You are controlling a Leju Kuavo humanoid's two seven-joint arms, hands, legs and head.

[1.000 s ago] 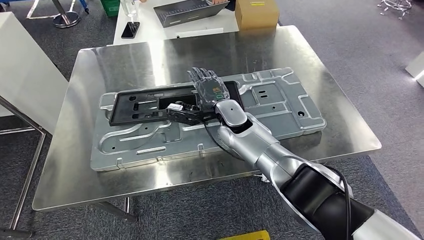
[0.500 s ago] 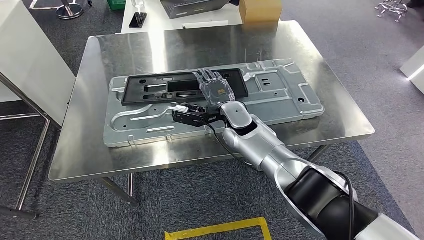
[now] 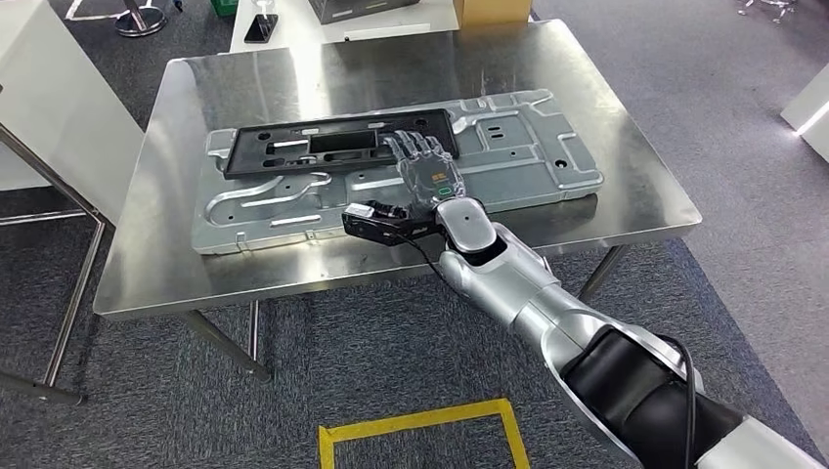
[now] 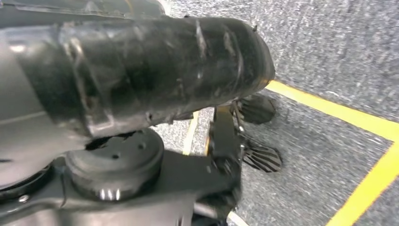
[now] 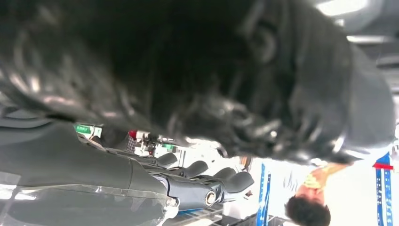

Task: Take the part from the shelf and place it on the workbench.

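The black plastic part [image 3: 332, 147] lies flat on a large grey stamped metal panel [image 3: 518, 156], which rests on the steel workbench [image 3: 635, 200]. My right hand [image 3: 425, 171] hovers over the panel just on the near side of the part's right end. Its fingers are stretched out flat and hold nothing. The right wrist view also shows the right hand [image 5: 141, 183] with fingers straight and empty. My left hand [image 4: 254, 132] hangs over the carpet, blurred, with its dark fingers apart and nothing in them.
A white unit [image 3: 49, 98] with a metal leg stands left of the workbench. A phone [image 3: 259, 27] and a cardboard box [image 3: 492, 10] lie on a far table. Yellow tape [image 3: 420, 430] marks the floor near me. A person [image 5: 306, 212] stands beyond.
The whole picture has shifted, so the camera moved back. My right hand has drawn off the black part toward me, leaving the part lying on the panel.
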